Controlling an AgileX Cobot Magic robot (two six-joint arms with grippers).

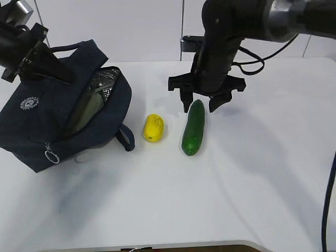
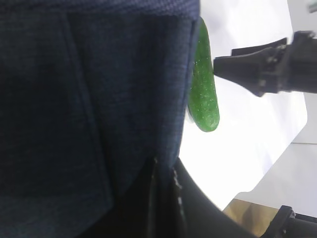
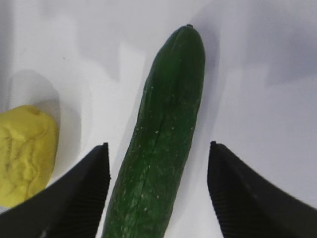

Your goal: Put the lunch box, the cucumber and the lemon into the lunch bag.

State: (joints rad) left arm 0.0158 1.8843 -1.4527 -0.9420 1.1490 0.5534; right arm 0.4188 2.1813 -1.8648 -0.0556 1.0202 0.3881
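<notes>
cucumber point(image 1: 193, 127): lies on the white table point(image 1: 252, 173), between the wide-spread fingers of the right gripper point(image 1: 202, 105), untouched
lemon point(image 1: 153, 127): just left of it
lunch bag point(image 1: 63, 113): far left, mouth open, fabric pinched by the closed left gripper point(image 1: 44, 63)
logo: round, white, unreadable

You see the cucumber point(image 3: 163, 148) lying lengthwise on the white worktop point(image 3: 267, 74), its far tip pointing away from you. Your right tool point(image 3: 158, 191) stands wide apart, one dark ribbed finger point(image 3: 74, 198) on each side of the cucumber, neither pressed against it. The lemon point(image 3: 25, 153) lies just beside the left finger, at the frame's left edge.
</notes>
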